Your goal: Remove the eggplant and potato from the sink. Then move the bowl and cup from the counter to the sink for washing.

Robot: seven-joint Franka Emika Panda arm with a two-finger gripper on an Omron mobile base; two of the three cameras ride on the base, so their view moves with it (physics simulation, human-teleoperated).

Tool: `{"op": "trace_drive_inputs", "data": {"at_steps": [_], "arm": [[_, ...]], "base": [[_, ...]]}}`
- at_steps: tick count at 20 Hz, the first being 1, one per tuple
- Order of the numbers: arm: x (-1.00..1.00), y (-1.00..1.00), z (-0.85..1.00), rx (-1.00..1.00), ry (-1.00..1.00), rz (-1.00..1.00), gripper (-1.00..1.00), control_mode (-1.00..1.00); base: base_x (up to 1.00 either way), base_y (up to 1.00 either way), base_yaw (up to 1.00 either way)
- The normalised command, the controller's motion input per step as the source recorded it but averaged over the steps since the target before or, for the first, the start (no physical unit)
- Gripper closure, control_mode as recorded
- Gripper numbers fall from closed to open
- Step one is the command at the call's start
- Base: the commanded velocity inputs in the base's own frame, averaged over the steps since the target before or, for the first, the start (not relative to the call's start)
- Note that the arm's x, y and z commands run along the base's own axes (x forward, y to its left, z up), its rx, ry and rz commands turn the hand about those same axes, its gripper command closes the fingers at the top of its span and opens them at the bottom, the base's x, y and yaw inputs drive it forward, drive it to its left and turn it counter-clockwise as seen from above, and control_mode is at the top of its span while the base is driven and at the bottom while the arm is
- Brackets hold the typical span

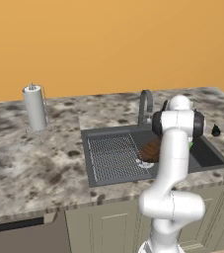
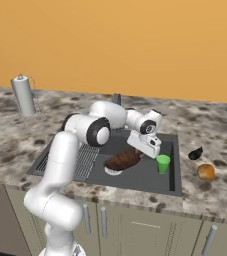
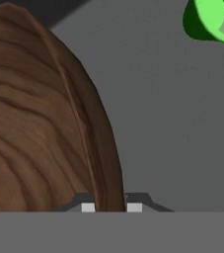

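My pincer (image 3: pixel 110 207) is pinched on the rim of the bowl (image 3: pixel 44 123): in the hand view the thin wooden edge runs up between my two fingertips (image 3: pixel 88 207), one on each face of the wall. That grip is the relation everything turns on. The bowl hangs from my pincer tilted, not flat, its wide body reaching away and to one side of my fingers, and its low edge looks to be down at the floor of the sink (image 2: pixel 145 175), over or just beside the round drain; I cannot tell whether it is already resting there. My judgement is that what remains for this piece is a lowering and a letting go, and the tilt means it may rock or slide once freed.

Just past the bowl, on its outer side, stands the cup (image 2: pixel 163 163), green, upright on the basin floor, near my pincer but apart from the bowl. I should not swing the bowl that way.

Farther off, out of the basin on the tabletop (image 2: pixel 215 195) beyond the sink's right rim, lie the eggplant (image 2: pixel 195 153) and, a little beyond it, the potato (image 2: pixel 205 172), near each other but not touching.

Counted: one bowl, one cup, one eggplant, one potato, one sink, one pincer.
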Motion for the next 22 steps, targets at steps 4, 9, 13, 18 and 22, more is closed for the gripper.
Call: {"op": "trace_drive_inputs", "data": {"at_steps": [4,9,13,18,22], "arm": [[0.22,0.1,-0.29,0.0,0.0,0.04,1.0,-1.0],[0.17,0.14,-0.28,0.0,0.0,0.06,1.0,-1.0],[0.11,0.17,-0.21,0.0,0.0,0.07,1.0,-1.0],[-0.01,0.13,-0.02,0.05,-0.02,0.11,1.0,-1.0],[-0.02,0.11,0.04,0.11,-0.01,0.09,1.0,-1.0]], "base": [[0.0,0.0,0.0],[0.0,0.0,0.0],[0.0,0.0,0.0],[0.0,0.0,0.0],[0.0,0.0,0.0]]}}
